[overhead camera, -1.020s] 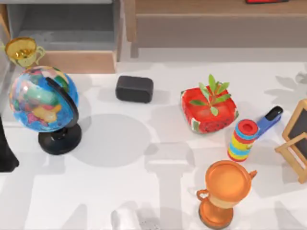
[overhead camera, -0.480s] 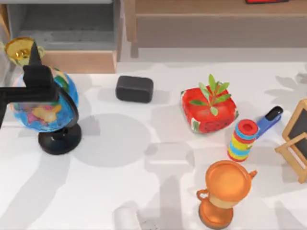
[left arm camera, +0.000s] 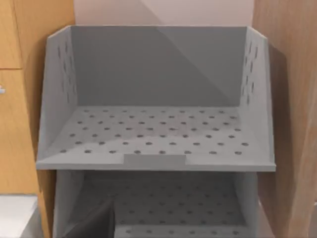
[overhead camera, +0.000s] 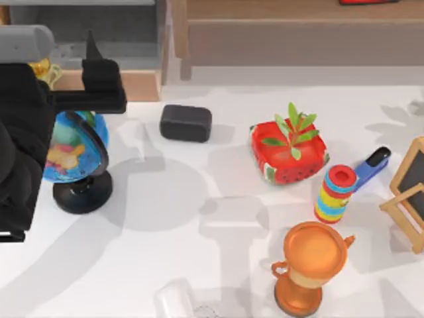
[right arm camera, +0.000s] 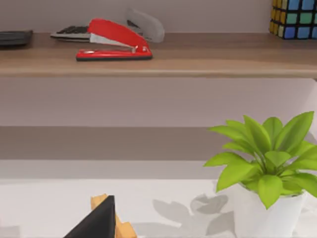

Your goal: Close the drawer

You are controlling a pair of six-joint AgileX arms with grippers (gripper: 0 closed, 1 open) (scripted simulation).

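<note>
- The wide box-shaped drawer with a light tan wooden front panel and grey inside [overhead camera: 132, 85] sits at the far left of the white counter [overhead camera: 218, 265], pulled out toward the near side; its grey floor is exposed, so by my reading the closing push has not begun.
- The black left claw [overhead camera: 93, 53] hangs over the drawer's front panel, above the multicoloured globe on a black stand [overhead camera: 73, 152]; I cannot tell whether its fingers are spread or pressed together.
- The left wrist view faces grey perforated trays [left arm camera: 156, 134] between wooden side walls.
- Room: the small gold trophy cup [overhead camera: 45, 69] and the globe crowd the panel's left part; the black rounded block [overhead camera: 186, 122] lies just near its right end.
- The panel's middle stretch looks free for pushing toward the far side.
- The right claw [right arm camera: 96, 223] is parked facing a long brown wooden shelf [right arm camera: 158, 52]; its fingers' state is unclear.
</note>
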